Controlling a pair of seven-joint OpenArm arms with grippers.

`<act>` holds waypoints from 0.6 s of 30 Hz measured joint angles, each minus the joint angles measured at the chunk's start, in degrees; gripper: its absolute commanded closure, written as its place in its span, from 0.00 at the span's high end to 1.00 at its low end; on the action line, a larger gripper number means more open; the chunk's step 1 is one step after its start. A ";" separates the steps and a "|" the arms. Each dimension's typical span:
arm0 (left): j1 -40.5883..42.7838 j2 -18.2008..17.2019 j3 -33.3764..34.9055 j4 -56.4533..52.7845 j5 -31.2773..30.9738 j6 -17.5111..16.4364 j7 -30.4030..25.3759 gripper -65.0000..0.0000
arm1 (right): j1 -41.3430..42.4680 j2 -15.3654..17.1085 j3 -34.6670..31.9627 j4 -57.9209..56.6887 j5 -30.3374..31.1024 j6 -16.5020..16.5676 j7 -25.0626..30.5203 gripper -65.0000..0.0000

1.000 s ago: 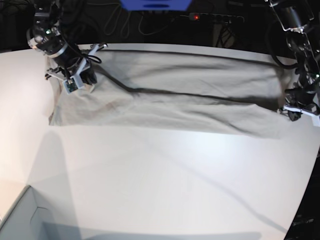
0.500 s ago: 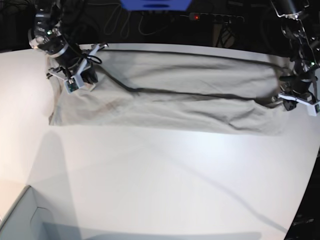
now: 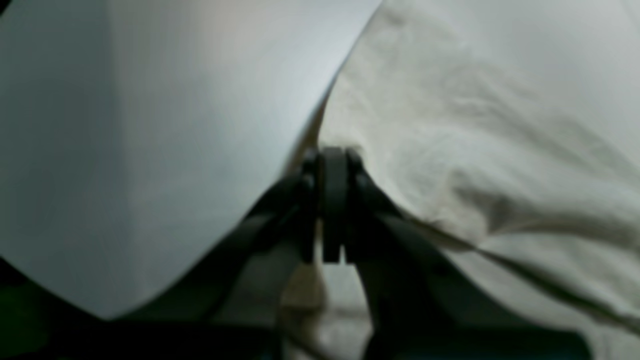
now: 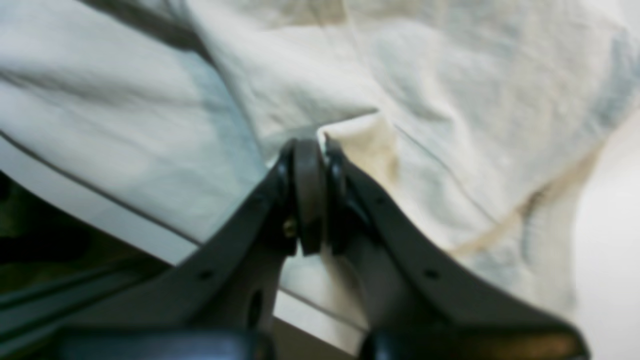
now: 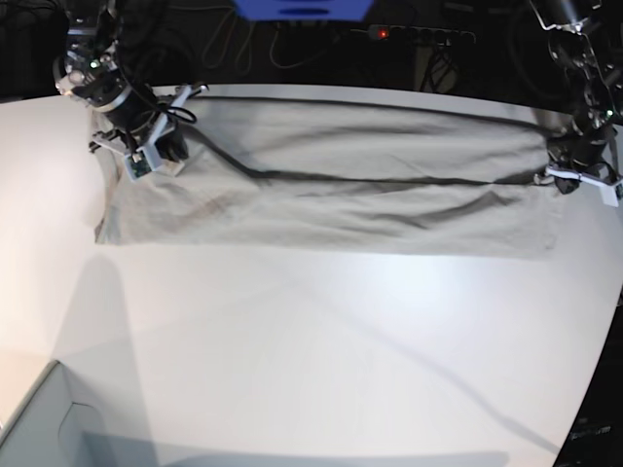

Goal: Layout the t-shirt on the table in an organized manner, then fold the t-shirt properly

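Observation:
The beige-grey t-shirt point(image 5: 341, 185) lies as a long band across the far part of the white table point(image 5: 321, 341), with one layer folded over along a dark crease. At its left end in the base view, my right gripper point(image 5: 161, 151) is shut on the cloth. The right wrist view shows that gripper point(image 4: 310, 145) pinching a fold of the t-shirt point(image 4: 450, 100). My left gripper point(image 5: 563, 175) holds the band's right end. The left wrist view shows this gripper point(image 3: 332, 165) shut on the edge of the t-shirt point(image 3: 475, 125), beside bare table point(image 3: 150, 125).
A grey box corner point(image 5: 39, 428) sits at the near left. Behind the table are a blue object point(image 5: 302, 8), a power strip with a red light point(image 5: 409, 34) and cables. The table edge curves away at the right point(image 5: 608, 321).
My left gripper has moved toward the far edge, pulling the shirt's right end back with it; the crease there has straightened. The right gripper has barely shifted.

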 measured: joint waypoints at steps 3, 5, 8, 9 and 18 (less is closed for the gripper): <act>-0.92 -0.02 0.00 -1.53 -0.02 0.07 0.07 0.00 | -0.11 0.63 0.09 0.00 -0.02 0.00 -0.24 0.03; -1.49 0.02 0.02 -2.29 0.00 0.00 -0.22 0.00 | -0.70 1.51 -0.24 0.00 0.04 0.02 -0.15 0.11; -1.97 -0.02 0.11 -2.71 -0.07 -0.02 0.20 0.09 | -1.79 1.81 0.26 1.20 -0.31 0.00 -0.76 0.28; -2.08 -0.02 0.09 -2.73 0.02 -0.02 0.17 0.14 | -2.27 1.79 0.20 2.23 -0.33 0.00 -0.92 0.32; -1.81 0.00 0.07 -2.29 0.00 0.00 0.20 0.48 | -4.57 -2.47 6.78 17.42 0.17 0.20 -0.94 0.48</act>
